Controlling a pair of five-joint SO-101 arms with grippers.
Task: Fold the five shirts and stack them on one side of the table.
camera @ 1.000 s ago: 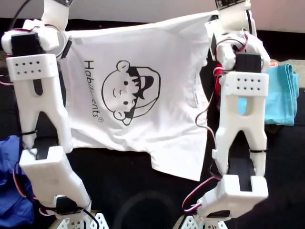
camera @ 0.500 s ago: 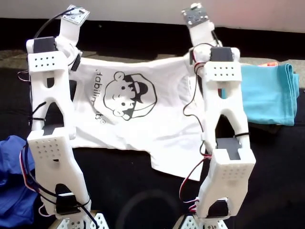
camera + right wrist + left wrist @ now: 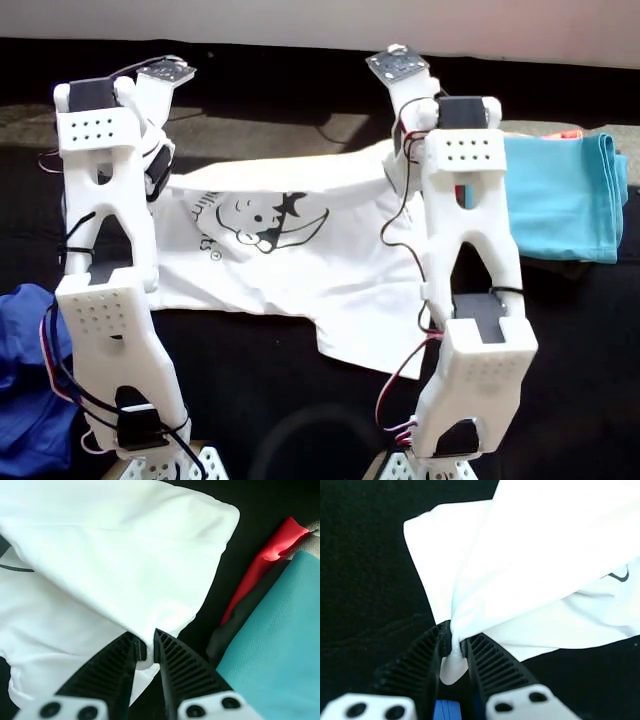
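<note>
We find the white shirt [image 3: 300,280] on the black table [image 3: 260,400] between the two arms. Its near half lies flat. Its far edge is raised and doubled toward the near hem, so that it partly covers the printed figure [image 3: 265,220].

The left gripper [image 3: 454,647] is clenched on the shirt's edge at one end of the raised fold, with cloth bunched between its ribbed fingers [image 3: 492,662]. The right gripper [image 3: 146,647] is likewise clamped on the edge at the other end.

A folded teal shirt [image 3: 560,200] lies at the right side of the table, just beside the right arm. A red cloth [image 3: 265,565] shows at its edge, though we cannot tell whether the red lies under it. A blue heap [image 3: 25,370] sits unfolded at the near left corner.

In our judgement, the step in hand is the first fold of the white shirt, far edge over to near hem. The task appears to be well along.

The next move calls for both arms to bring the held edge down level and together. It should meet the near hem squarely before either gripper releases. The near hem lies uneven, with one corner trailing forward on the right-arm side, so the fold may land skewed.
</note>
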